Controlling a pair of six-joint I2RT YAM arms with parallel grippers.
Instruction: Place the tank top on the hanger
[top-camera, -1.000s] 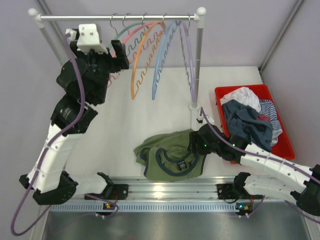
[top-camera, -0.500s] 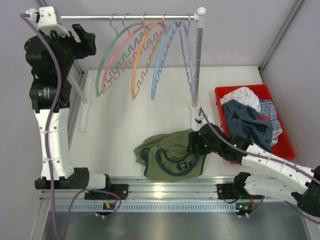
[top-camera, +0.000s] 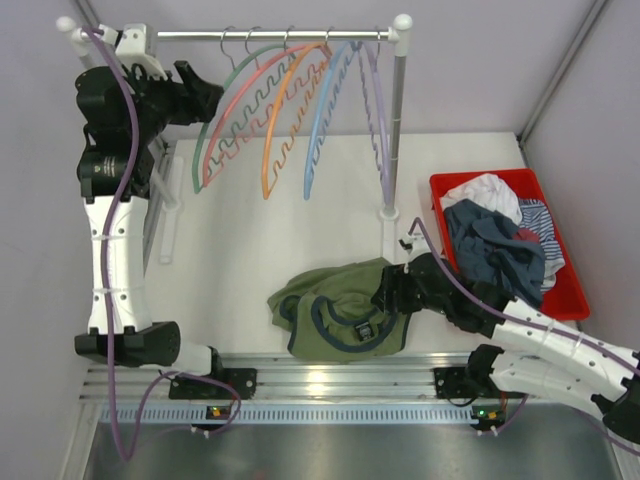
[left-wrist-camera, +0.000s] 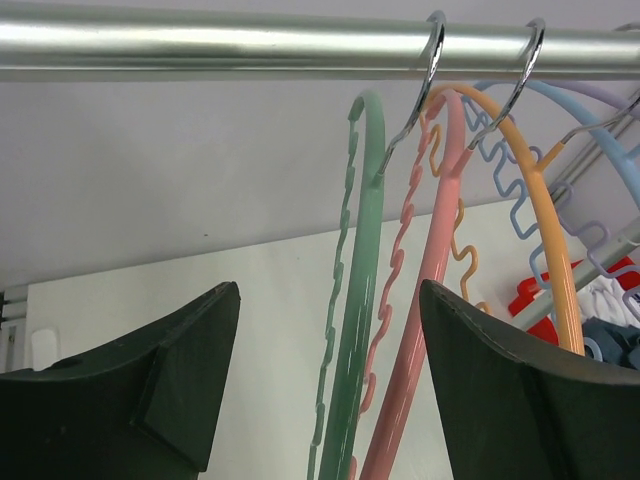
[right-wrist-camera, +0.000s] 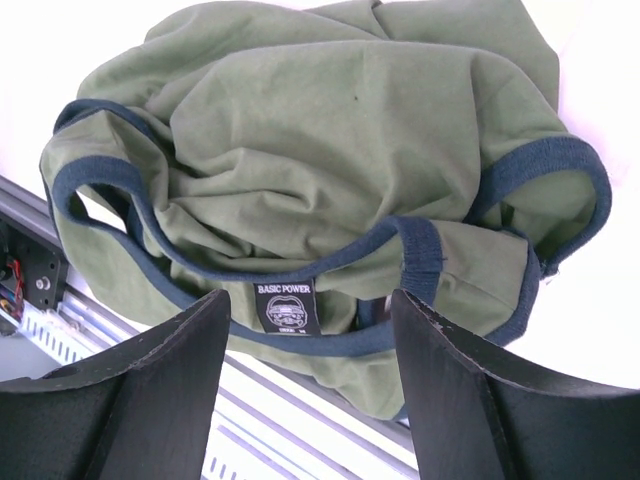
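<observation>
Two arms, change: the left arm, close in before the rail (top-camera: 270, 35) a second ago and then swung out to the far left, now leans back toward it. The right arm has barely shifted.
Left gripper (left-wrist-camera: 328, 300): spread wide and empty, just below the rail. The hanger (left-wrist-camera: 360, 250) shows in the gap between the fingers, and no contact is visible.
Hanger: green, hooked on the rail at the left end of the row, just beside the pink hanger (left-wrist-camera: 428, 290), with the orange hanger (left-wrist-camera: 540, 215) next along.
Right gripper (right-wrist-camera: 308, 300): spread, holding nothing, hovering over the neckline of the tank top (right-wrist-camera: 330, 150).
Tank top: crumpled on the bench (top-camera: 250, 230) near the front edge, its lie unchanged over the last second.
Meaning for the task: judged an early stage. The left arm appears to be re-lining its approach to take the hanger, and the garment has not yet been lifted or threaded.
Writing: the neck label (right-wrist-camera: 287, 305) reads "BASIC POWER". The print beneath it is too small to read, and no other writing is legible.
</observation>
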